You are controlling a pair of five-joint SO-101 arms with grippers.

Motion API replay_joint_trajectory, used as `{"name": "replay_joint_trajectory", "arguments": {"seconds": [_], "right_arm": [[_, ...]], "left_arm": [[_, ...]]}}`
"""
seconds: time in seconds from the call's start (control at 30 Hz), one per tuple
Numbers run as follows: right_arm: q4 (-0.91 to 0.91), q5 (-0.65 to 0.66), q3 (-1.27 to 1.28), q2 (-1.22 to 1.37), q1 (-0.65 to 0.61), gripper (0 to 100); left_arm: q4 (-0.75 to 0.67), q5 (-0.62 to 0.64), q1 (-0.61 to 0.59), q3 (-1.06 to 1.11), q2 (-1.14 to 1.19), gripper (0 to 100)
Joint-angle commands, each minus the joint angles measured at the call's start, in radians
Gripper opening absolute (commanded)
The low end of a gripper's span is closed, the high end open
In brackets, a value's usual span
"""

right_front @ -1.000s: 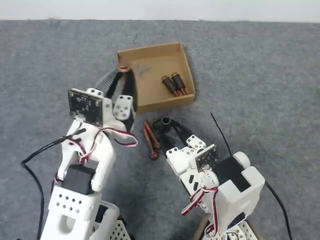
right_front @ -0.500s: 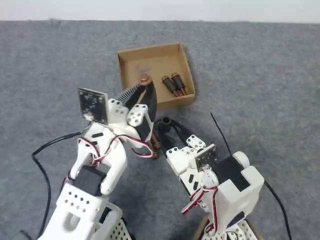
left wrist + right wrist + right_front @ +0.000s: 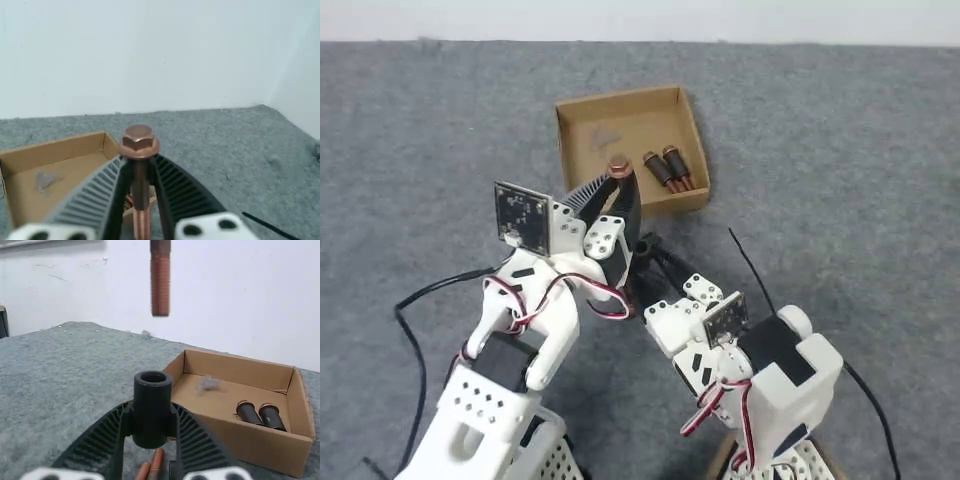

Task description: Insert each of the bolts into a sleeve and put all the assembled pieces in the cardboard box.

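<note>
Below white walls (image 3: 150,50), grey carpet (image 3: 840,150) holds the cardboard box (image 3: 588,152).

My left claw (image 3: 138,172) holds a bolt (image 3: 139,145) above the sleeve (image 3: 151,405) in my right claw (image 3: 150,429) (both upright). The cardboard box (image 3: 582,150) lies beyond, with two assembled pieces (image 3: 667,168) inside at right.

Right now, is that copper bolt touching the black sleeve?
Apart. The right wrist view shows the bolt hanging above the sleeve, with a clear gap between them.
</note>
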Motion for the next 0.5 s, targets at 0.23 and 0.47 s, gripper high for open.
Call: {"name": "replay_joint_trajectory", "arguments": {"seconds": [0.23, 0.47], "right_arm": [[-0.031, -0.008, 0.017, -0.001, -0.008, 0.6], [-0.031, -0.008, 0.021, -0.001, -0.007, 0.6]], "left_arm": [[0.063, -0.012, 0.020, -0.015, -0.038, 1], [0.110, -0.012, 0.029, -0.016, -0.040, 1]]}}
